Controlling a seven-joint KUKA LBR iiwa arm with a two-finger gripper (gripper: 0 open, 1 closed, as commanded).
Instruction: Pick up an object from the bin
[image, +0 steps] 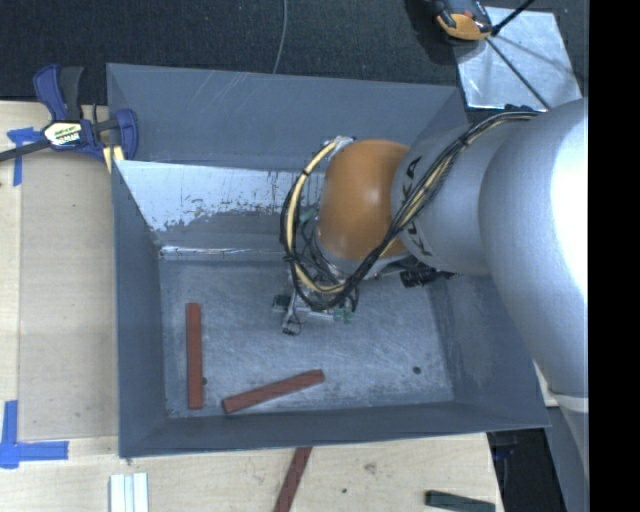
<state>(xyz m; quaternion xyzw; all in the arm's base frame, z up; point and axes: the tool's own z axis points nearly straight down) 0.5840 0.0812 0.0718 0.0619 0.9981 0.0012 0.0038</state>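
— Slanted brown stick (273, 391) lies by the bin's (140, 330) front wall, and an upright brown stick (194, 355) lies along the left side. Which step are you on?
— Approach, I'd judge. Your gripper (292, 318) hangs low over bare floor mid-bin, apart from both. I cannot tell whether it's open or closed. Next you'd shift it toward the slanted stick, align across it, then descend.

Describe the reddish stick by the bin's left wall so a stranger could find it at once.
Look inside the grey metal bin, at the left side of its floor. The reddish-brown stick lies there along the foot of the left wall, pointing far to near. Its twin, the slanted stick, lies along the near wall instead.
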